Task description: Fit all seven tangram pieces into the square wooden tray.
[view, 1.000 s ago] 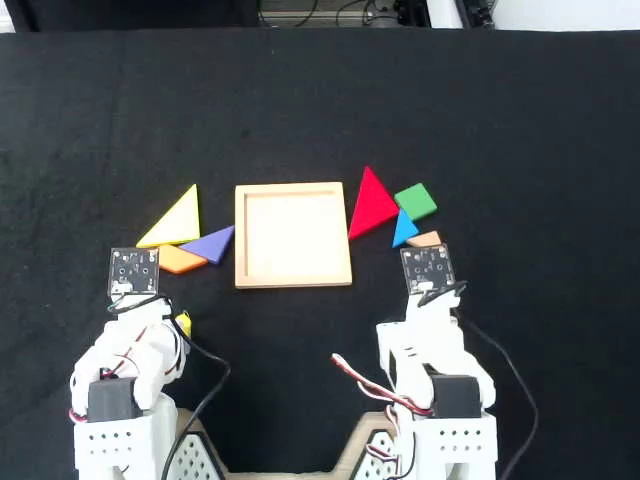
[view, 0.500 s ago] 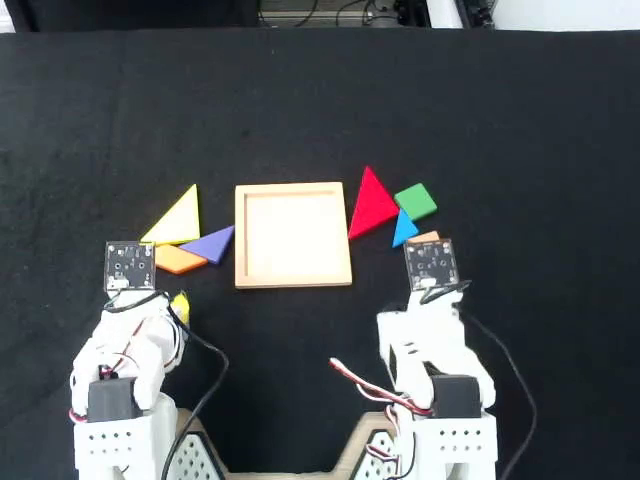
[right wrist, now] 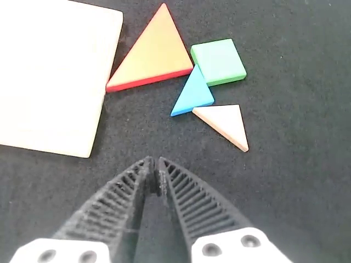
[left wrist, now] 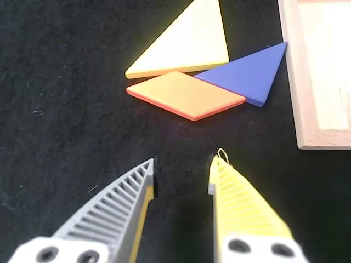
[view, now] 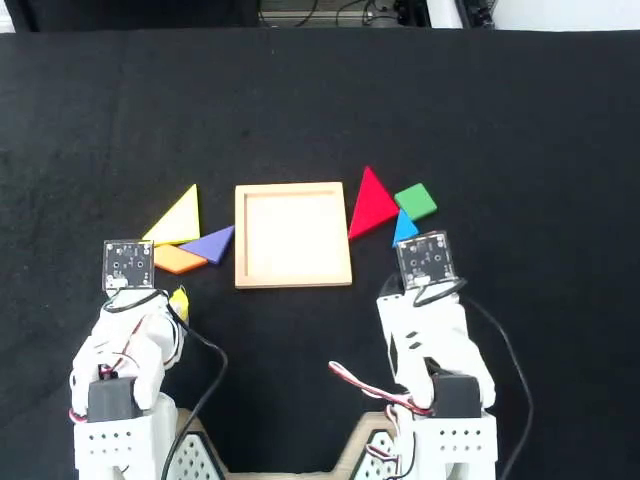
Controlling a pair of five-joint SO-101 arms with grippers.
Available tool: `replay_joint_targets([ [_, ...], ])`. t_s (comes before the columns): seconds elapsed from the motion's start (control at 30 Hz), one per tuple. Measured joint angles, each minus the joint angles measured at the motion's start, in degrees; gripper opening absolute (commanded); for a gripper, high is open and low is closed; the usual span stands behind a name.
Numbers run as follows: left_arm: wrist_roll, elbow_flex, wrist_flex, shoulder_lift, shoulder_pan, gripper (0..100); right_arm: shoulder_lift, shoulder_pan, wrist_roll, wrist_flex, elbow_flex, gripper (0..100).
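While all seven pieces lie where they lay a second ago, both arms have edged toward 12 o'clock in the high view, and the right arm point(view: 428, 300) now covers the pale triangle there.

The left arm's fingers point(left wrist: 236, 203) stand apart over the bare black surface point(left wrist: 66, 137) with nothing between them. The right arm's fingers point(right wrist: 186, 203) are pressed together, also empty.

Just beyond the left fingers lies the orange parallelogram point(left wrist: 184, 94). It touches the yellow triangle point(left wrist: 186, 44) and the violet-blue triangle point(left wrist: 249, 74), whose tip comes close to the tray's rim.

Beyond the right fingers lie the pale triangle point(right wrist: 225, 123), the light blue triangle point(right wrist: 193, 93), then the green square point(right wrist: 218, 61) and the red triangle point(right wrist: 153, 52).

From the wooden tray point(view: 243, 235), three pieces sit at 9 o'clock and four at 3 o'clock; the tray itself holds nothing.

I judge the task barely begun. These are small approach moves: the left, already open, looks set for the parallelogram, while the right would have to open before any pick.
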State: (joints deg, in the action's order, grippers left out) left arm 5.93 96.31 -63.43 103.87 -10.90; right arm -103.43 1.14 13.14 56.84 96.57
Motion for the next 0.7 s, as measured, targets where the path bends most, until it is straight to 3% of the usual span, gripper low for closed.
replay_joint_targets([
  [0.43,0.0,0.0,0.0,0.0,0.0,17,0.0,0.0,0.79,12.57,0.0,2.1],
  [0.7,0.0,0.0,0.0,0.0,0.0,17,0.0,0.0,0.88,13.45,0.0,1.8],
])
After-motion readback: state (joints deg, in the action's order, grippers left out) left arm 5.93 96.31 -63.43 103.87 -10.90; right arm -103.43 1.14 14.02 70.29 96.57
